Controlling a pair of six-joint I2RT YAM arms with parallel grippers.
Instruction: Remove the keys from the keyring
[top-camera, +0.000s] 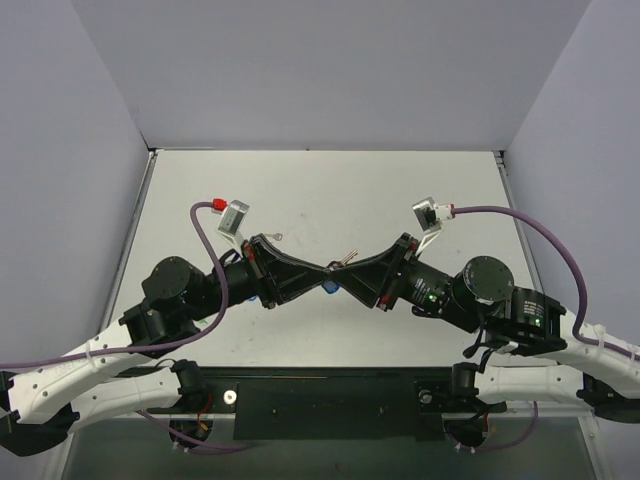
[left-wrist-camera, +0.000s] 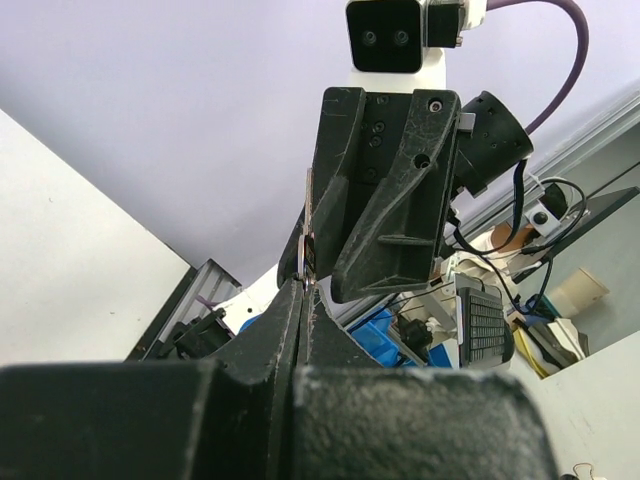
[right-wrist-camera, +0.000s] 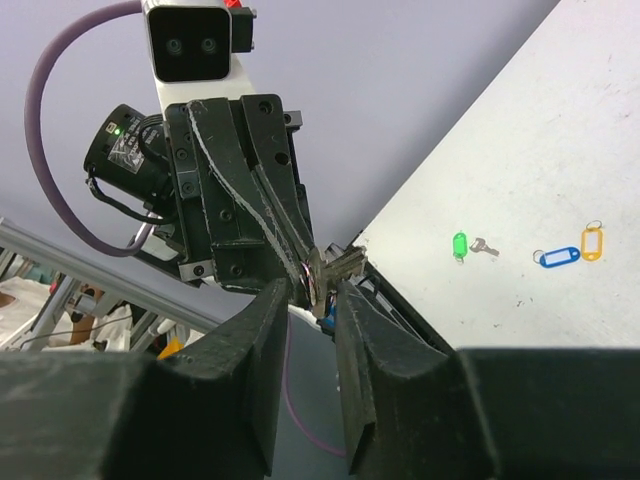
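Note:
Both arms meet above the middle of the table. My left gripper is shut on the keyring, a thin metal piece seen edge-on at its fingertips. A silvery key sticks out from that ring. My right gripper faces the left one, its jaws narrowly apart around the key. The key lies against the right-hand finger, and a gap shows beside the other finger. On the table lie a green tag with a small key, a blue tag and a yellow tag.
A small silvery piece lies on the white table just behind the left arm. Grey walls close the table at the back and sides. The purple camera cables loop above each wrist.

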